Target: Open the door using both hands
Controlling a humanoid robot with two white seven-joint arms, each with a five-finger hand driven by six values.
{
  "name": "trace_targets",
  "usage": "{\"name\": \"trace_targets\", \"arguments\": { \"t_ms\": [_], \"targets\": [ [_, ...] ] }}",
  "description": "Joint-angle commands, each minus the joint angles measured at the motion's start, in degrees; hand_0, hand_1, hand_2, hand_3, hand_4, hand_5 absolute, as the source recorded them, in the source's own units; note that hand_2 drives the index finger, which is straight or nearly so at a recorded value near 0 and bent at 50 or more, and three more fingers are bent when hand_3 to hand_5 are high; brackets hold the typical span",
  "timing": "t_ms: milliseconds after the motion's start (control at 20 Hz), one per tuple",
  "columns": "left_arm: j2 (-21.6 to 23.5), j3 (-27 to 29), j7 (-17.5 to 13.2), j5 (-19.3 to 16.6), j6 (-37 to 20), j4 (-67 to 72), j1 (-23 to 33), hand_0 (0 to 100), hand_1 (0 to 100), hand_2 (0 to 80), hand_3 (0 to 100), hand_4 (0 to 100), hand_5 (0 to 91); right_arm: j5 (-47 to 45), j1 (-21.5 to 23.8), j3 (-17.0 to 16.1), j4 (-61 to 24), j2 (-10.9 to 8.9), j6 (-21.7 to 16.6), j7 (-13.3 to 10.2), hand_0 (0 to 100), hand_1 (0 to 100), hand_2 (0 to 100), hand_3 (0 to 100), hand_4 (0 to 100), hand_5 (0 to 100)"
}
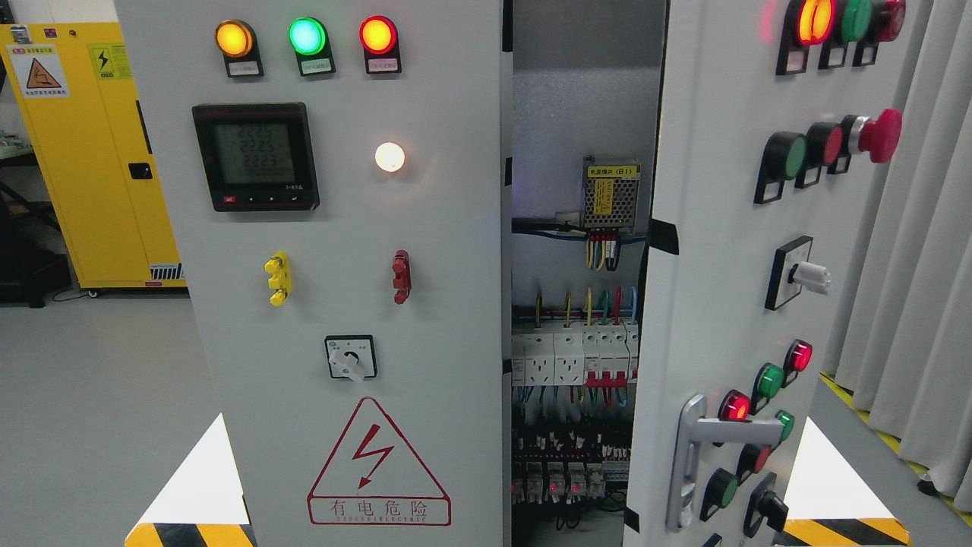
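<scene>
- Though neither robot hand showed in the head view, so finger state could not be told, the cabinet stood close ahead
- Right door was swung partly open, edge toward camera, baring the wired interior with breakers and cables
- Left door looked shut, flush, carrying a meter, lamps and a warning triangle
- Judged: sheet-steel doors, stiff, fairly heavy with fittings, swinging on hinges; painted faces slippery
- Best hold seemed the silver lever handle low on the right door, or its free edge; keep clear of the red mushroom button
</scene>
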Motion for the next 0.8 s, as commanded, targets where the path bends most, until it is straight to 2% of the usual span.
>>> {"name": "trace_targets", "arguments": {
  "t_ms": [0, 50, 200, 301, 351, 451, 501, 551, 652, 752],
  "targets": [
    [0.36, -1.25, -0.53, -0.24, 0.11, 0.62, 1.93, 38, 18, 0.0, 0, 0, 0.0, 0.00, 0.04, -0.04, 0.08, -2.28, -0.02, -0.04, 21, 11, 0, 0, 0, 0],
    [-0.34, -1.60, -0.27, -0.24, 0.11, 0.53, 1.93, 38, 18, 0.0, 0, 0, 0.0, 0.00, 0.04, -0.04, 0.08, -2.28, -0.02, -0.04, 21, 11, 0, 0, 0, 0],
    [-1.75, -3.80, 2.98, -0.24, 0.11, 0.36, 1.85, 38, 18, 0.0, 0, 0, 0.0, 0.00, -0.14, 0.05, -0.01, -2.36, -0.02, -0.13, 21, 11, 0, 0, 0, 0],
    [-3.59, -4.68, 6.92, -0.24, 0.10, 0.35, 1.67, 38, 18, 0.0, 0, 0, 0.0, 0.00, -0.31, -0.04, -0.10, -2.45, -0.02, -0.04, 21, 11, 0, 0, 0, 0],
    [-3.77, -5.20, 7.73, -0.24, 0.11, 0.27, 1.50, 38, 18, 0.0, 0, 0, 0.0, 0.00, -0.31, -0.04, -0.10, -2.71, -0.02, -0.04, 21, 11, 0, 0, 0, 0],
    [-3.77, -5.30, 7.04, -0.06, -1.29, -0.17, 0.27, 38, 18, 0.0, 0, 0, 0.0, 0.00, -0.40, -0.04, -0.10, -2.80, -0.10, -0.04, 21, 11, 0, 0, 0, 0],
    [-3.08, -5.30, 6.68, -0.06, -3.82, -1.30, 0.09, 38, 18, 0.0, 2, 0, 0.0, 0.00, -0.40, -0.04, -0.19, -2.80, -0.02, -0.13, 21, 11, 0, 0, 0, 0],
    [-1.33, -5.30, 6.24, -0.06, -6.98, -3.93, 0.78, 38, 20, 0.0, 11, 0, 0.0, 0.00, -0.49, -0.04, -0.19, -2.89, -0.02, -0.13, 21, 11, 0, 0, 0, 0],
    [4.55, -4.95, 5.27, 0.37, -9.38, -11.99, 2.19, 38, 20, 0.1, 15, 0, 0.0, 0.00, -0.49, -0.04, -0.10, -3.06, -0.02, -0.04, 21, 11, 0, 0, 0, 0],
    [5.36, -4.16, 5.36, 0.64, -9.30, -18.08, 2.46, 39, 21, 3.1, 23, 0, 0.0, 0.00, -0.40, 0.05, -0.10, -3.07, -0.02, -0.13, 21, 11, 0, 0, 0, 0]
  ]
}}
